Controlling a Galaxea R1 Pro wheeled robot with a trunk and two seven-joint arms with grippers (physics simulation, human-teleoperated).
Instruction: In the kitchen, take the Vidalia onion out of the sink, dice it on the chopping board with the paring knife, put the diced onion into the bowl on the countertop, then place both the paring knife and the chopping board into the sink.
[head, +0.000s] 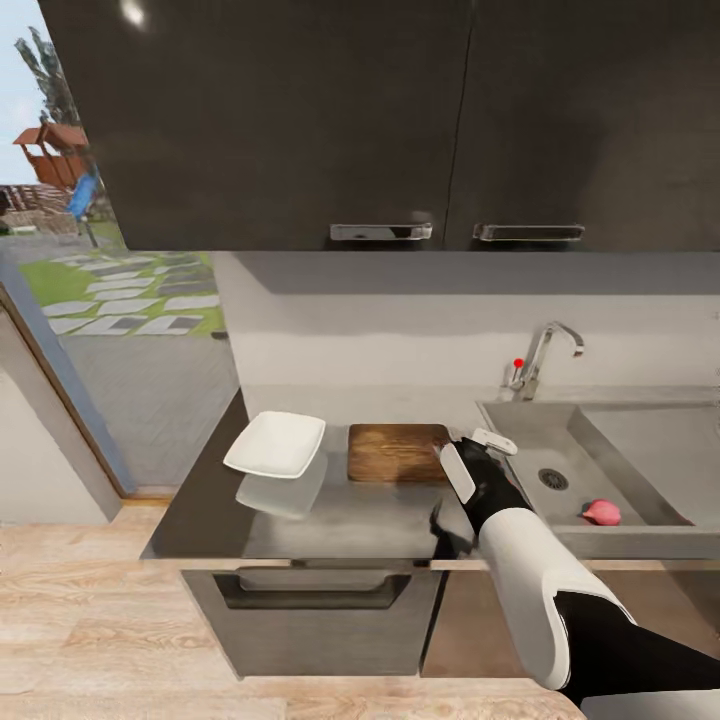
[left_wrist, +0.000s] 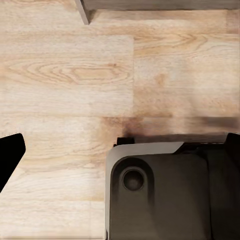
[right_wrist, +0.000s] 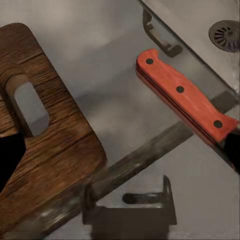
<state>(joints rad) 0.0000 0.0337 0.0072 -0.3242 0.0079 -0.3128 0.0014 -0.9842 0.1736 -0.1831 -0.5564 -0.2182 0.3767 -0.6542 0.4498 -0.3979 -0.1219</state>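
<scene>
The paring knife (right_wrist: 182, 92) lies flat on the dark glossy countertop (head: 350, 520), its red handle between the chopping board (head: 398, 452) and the sink (head: 520, 420). Its blade runs out of sight under one finger. My right gripper (head: 476, 455) hovers open just above the knife, its fingertips (right_wrist: 10, 155) spread wide with nothing between them. In the right wrist view the chopping board (right_wrist: 45, 145) lies under one fingertip. The Vidalia onion (head: 601, 512) rests in the basin near its front wall. The white bowl (head: 275, 443) stands left of the board. My left gripper (left_wrist: 122, 147) hangs open over the wooden floor.
A chrome tap (head: 545, 355) with a red knob stands behind the sink, and the round drain (head: 553, 479) lies left of the onion. Dark wall cabinets (head: 400, 120) hang above. The robot's dark base (left_wrist: 165, 195) sits on the wooden floor (left_wrist: 65, 75). A glass door opens at the left.
</scene>
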